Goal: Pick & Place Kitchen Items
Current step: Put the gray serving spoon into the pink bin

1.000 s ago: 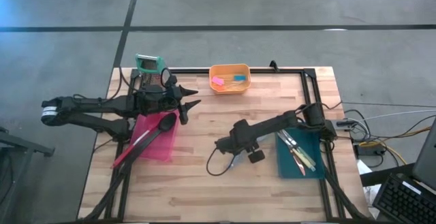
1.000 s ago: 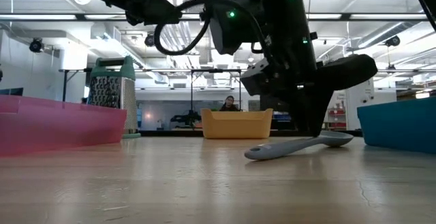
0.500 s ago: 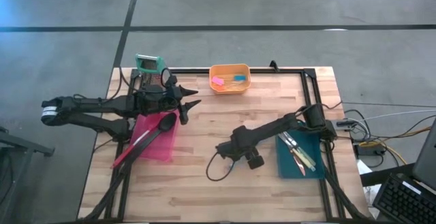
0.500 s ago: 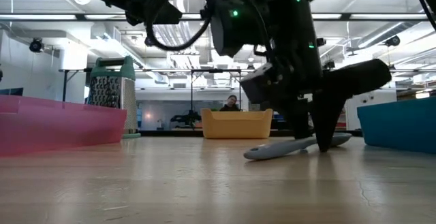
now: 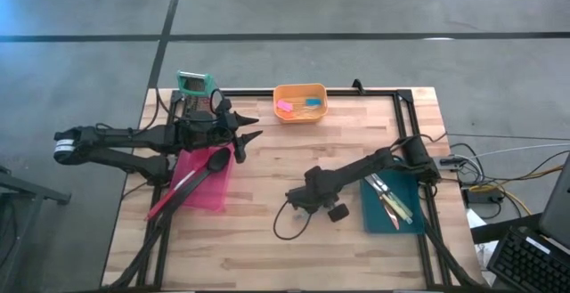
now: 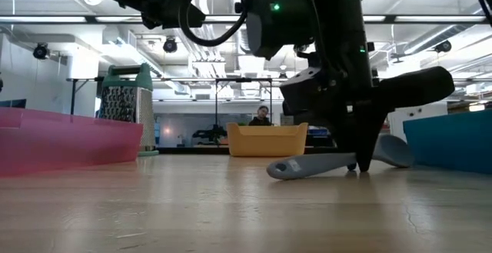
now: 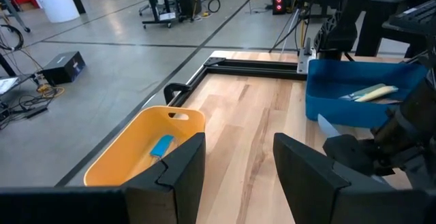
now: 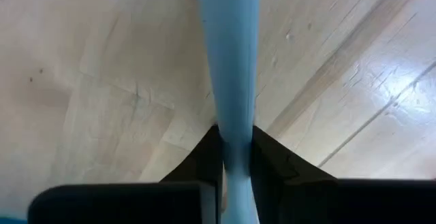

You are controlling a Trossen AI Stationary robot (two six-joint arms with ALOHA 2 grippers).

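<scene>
A pale-blue spoon (image 6: 327, 164) lies on the wooden table near its middle. My right gripper (image 6: 360, 161) is down at the table and shut on its handle; in the high view my right gripper (image 5: 305, 200) hides the spoon. My left gripper (image 5: 246, 134) is open and empty above the far end of a pink tray (image 5: 214, 193), which holds a black spoon (image 5: 212, 162) and a red spoon (image 5: 171, 197). A blue tray (image 5: 378, 219) at the right holds metal cutlery (image 5: 385, 191). My right gripper pinches the pale-blue spoon's handle (image 8: 230, 125) between its two fingers (image 8: 206, 152), nearer the bowl than the free end. The fingers point down from above and lie across the handle. The handle's free end (image 6: 283, 169) is down at the table; the bowl (image 6: 393, 151) sits a little higher.
An orange tub (image 5: 300, 89) with small pink and blue tools stands at the far edge. A green-topped metal grater (image 5: 193, 86) stands at the far left. A black frame (image 5: 411, 115) runs along the table's far and right sides. A cable loop (image 5: 287, 225) hangs under my right arm.
My right gripper has come down onto the pale-blue spoon and gone a little toward the table's right and near edges. The spoon has shifted with it, its bowl end now slightly raised.
</scene>
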